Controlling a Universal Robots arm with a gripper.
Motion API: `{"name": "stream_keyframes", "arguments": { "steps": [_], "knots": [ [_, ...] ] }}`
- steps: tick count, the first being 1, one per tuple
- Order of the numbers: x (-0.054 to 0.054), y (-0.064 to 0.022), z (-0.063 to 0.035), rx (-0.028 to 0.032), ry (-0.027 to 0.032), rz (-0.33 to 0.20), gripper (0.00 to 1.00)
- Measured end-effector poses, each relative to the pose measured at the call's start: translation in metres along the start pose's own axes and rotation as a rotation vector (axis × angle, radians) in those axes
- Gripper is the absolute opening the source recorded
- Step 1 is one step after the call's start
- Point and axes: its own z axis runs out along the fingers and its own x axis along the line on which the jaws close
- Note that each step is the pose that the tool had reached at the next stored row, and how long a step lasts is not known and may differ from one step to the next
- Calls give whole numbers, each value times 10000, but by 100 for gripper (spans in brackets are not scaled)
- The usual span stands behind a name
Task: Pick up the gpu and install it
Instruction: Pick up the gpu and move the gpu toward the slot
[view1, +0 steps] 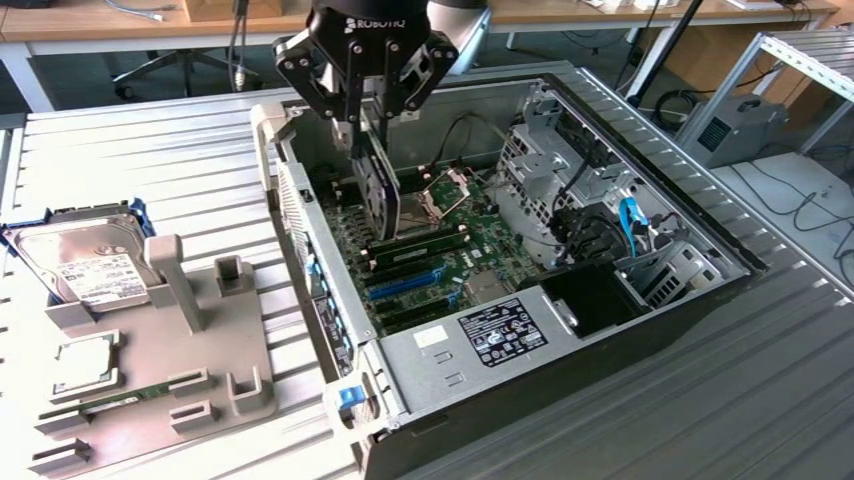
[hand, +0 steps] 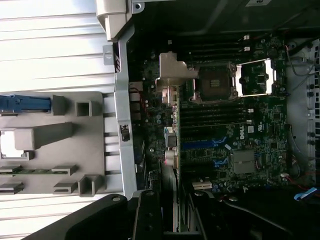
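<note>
**Item: gpu (view1: 378, 185) (hand: 171, 145), held over open computer case (view1: 561, 380)**

- Location: hangs directly below the gripper (view1: 367, 118), inside the case opening and near the case's wall on the exterior view's left. It is above the motherboard (view1: 467, 215) (hand: 260, 125), beside the processor socket (view1: 447, 195) (hand: 215, 82).
- Orientation: long axis close to level. The upper edge sits in the gripper and the silvery bracket end (hand: 175, 72) is at the back in the exterior view. The card is seen edge-on in the wrist view. Whether the lower edge touches the board cannot be told.
- Gripper: black, two-fingered, clenched on the upper edge of the gpu. The fingers are drawn in narrow, one on each flat face of the card.
- Case: lies on its side on the ribbed metal counter (view1: 160, 150), open face up. Memory modules (view1: 420, 245) are seated in the board and the blue slot (view1: 407, 280) (hand: 202, 145) is bare.

**Other items on the counter**

- A grey holder tray (view1: 200, 380) lies beside the case, toward the counter edge on the exterior view's left.
- The tray carries a silver hard drive (view1: 80, 265) with a white label, a processor chip (view1: 87, 365) and a thin green memory stick (view1: 127, 400).
</note>
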Motion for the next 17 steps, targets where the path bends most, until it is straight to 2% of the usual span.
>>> {"name": "stream_keyframes", "arguments": {
  "steps": [10, 17],
  "knots": [
    [-100, 15, 26, 45, -3, 0, 26],
    [-145, 20, 72, 55, -4, -1, 26]
  ]
}}
